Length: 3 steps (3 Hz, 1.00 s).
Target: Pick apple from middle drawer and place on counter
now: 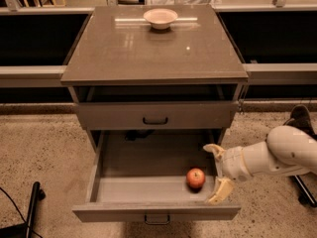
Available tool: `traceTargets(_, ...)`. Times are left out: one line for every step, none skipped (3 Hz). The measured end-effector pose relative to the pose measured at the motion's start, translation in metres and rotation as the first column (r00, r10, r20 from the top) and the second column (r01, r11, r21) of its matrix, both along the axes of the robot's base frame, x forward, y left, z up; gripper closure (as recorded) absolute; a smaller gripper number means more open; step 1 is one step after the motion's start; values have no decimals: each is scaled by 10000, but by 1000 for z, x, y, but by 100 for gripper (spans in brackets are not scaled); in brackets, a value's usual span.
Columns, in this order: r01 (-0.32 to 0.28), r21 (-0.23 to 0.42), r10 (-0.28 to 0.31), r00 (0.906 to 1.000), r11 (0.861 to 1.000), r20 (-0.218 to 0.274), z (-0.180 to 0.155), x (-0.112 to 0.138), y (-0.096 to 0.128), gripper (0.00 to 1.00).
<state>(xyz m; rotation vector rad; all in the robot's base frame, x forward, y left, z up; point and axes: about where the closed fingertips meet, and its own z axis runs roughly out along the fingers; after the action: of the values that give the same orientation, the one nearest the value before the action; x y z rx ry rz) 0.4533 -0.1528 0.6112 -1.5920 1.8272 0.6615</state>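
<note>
In the camera view, the wide, shallow grey middle drawer (143, 157) stands pulled out past the front edge of the glossy grey-brown counter (153, 48), so its inside is reachable from above. The small round red-orange apple (195, 178) rests on the drawer floor, out in front of the counter's front right corner. The white arm's two-finger gripper (211, 174) hangs just beside the apple, on its right. Its jaws are spread wide and empty (apparently to take the fruit between them). A pale shallow bowl (160, 18) sits mid-way along the counter's back edge, leaving the front for the apple.
</note>
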Motion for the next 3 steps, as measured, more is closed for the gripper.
traceTargets(-38,360,35,10000,9993,77,-39,16,17,0)
traceTargets(86,482,-100,9995,9988,291,-61,33,26,15)
traceTargets(111,310,-125,9988,9995,464,-82,52,25,18)
